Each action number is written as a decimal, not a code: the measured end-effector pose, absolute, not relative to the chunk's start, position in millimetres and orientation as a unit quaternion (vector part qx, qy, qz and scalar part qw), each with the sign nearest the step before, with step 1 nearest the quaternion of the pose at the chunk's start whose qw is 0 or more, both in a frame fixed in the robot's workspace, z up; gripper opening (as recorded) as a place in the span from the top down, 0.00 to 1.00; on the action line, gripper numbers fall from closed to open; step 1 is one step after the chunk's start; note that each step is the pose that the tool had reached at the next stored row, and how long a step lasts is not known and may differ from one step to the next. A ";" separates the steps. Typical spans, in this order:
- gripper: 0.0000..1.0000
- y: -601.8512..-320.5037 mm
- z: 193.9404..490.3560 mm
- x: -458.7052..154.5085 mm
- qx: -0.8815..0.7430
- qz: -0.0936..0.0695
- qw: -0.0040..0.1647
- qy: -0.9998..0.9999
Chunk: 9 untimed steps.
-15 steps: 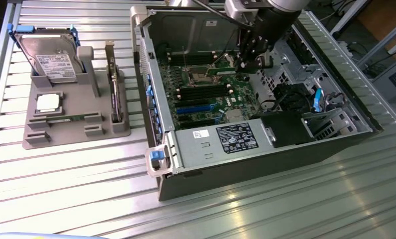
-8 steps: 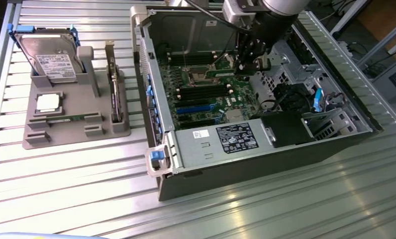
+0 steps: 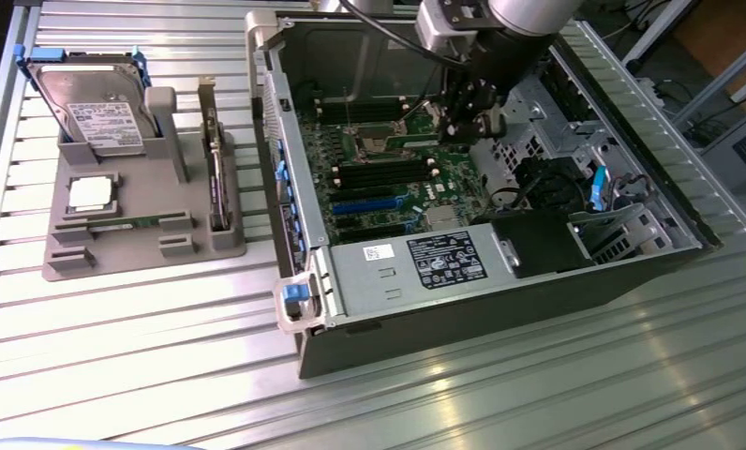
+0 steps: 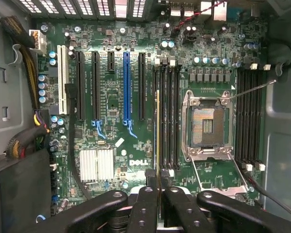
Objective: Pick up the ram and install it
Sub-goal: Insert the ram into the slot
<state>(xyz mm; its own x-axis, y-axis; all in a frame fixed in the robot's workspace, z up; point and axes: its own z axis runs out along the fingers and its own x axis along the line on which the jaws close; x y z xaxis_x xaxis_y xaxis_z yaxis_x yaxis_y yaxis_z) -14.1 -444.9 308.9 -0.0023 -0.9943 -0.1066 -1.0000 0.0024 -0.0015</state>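
Two fingers (image 4: 146, 199) of the tool (image 4: 158, 180) are pressed together on the ram (image 4: 157, 126), pinching it by one end. The stick is seen edge-on as a thin pale line running out from the fingertips. In the exterior view the tool (image 3: 476, 111) hangs inside the open computer case (image 3: 499, 281), low over the motherboard (image 4: 116, 87).

The pick-up is done, judging by this grip, and the step in hand is the install. The ram lies along the bank of black memory slots (image 4: 170, 111) beside the empty processor socket (image 4: 207, 127). It appears to lie over the slot of that bank farthest from the socket. Whether its lower edge touches the slot or hovers above it, I cannot tell.

Seating it probably calls for the stick to stay parallel to the slot, upright rather than tilted. It also calls for a straight, even press so that both ends go in together. A skewed approach could catch the slot wall or a neighbouring slot.

Farther out, on the slatted bench (image 3: 160, 356), a grey holder (image 3: 61, 258) stands close beside the case. It carries a hard drive (image 3: 92, 108), a square processor chip (image 3: 89, 192) and a dark card (image 3: 216, 178).
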 end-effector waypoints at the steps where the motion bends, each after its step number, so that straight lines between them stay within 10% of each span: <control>1: 0.88 -444.9 308.1 -14.2 -0.705 0.037 0.038 0.707; 9: 0.88 -444.9 302.5 -15.3 -0.705 0.037 0.038 0.707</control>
<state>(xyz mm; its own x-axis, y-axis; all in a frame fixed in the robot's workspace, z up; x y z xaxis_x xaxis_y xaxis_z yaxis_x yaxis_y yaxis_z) -15.3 -444.9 302.5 -0.0022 -0.9943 -0.1067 -1.0000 0.0024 -0.0015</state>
